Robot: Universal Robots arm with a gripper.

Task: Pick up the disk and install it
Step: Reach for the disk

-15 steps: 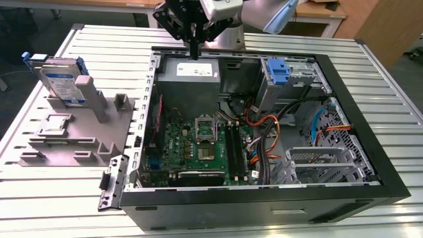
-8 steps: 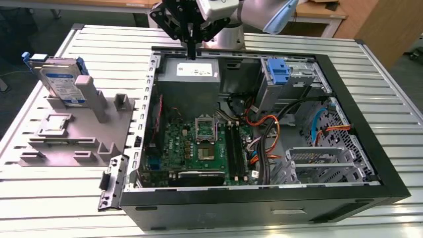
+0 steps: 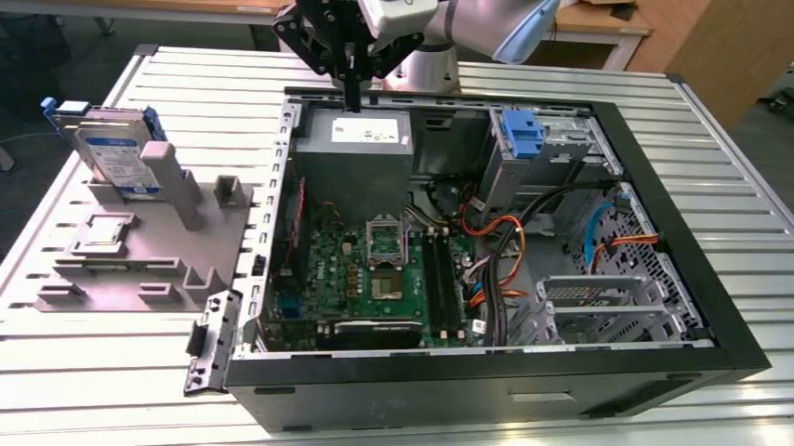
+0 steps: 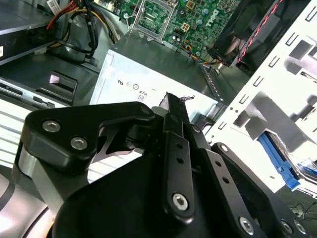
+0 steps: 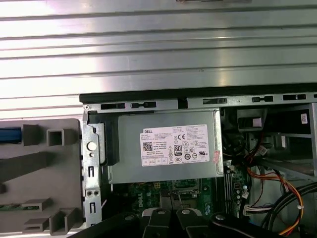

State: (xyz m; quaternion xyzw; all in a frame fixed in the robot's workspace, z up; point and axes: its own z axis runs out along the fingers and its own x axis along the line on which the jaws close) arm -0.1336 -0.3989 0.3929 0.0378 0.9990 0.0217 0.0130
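Observation:
The disk (image 3: 114,156), silver with a blue-and-white label and blue side rails, stands on edge in a slot of the grey fixture (image 3: 162,255) at the exterior view's left. My gripper (image 3: 357,97) hangs over the back edge of the open computer case (image 3: 694,307), well to the right of the disk. Its black fingers point down at the grey power supply (image 3: 355,139) and look shut with nothing between them. In the second wrist view the gripper (image 4: 170,98) shows large and black, with its fingertips above the power supply (image 4: 148,82). A blue strip (image 5: 10,135) at the fixture's edge in the first wrist view is likely the disk's rail.
Inside the case lie the green motherboard (image 3: 372,274), orange and black cables (image 3: 496,251), a blue plastic bracket (image 3: 526,137) in the rear bay and a metal drive cage (image 3: 596,302). A small square chip (image 3: 106,230) sits on the fixture. Ribbed metal table (image 3: 745,186) surrounds everything.

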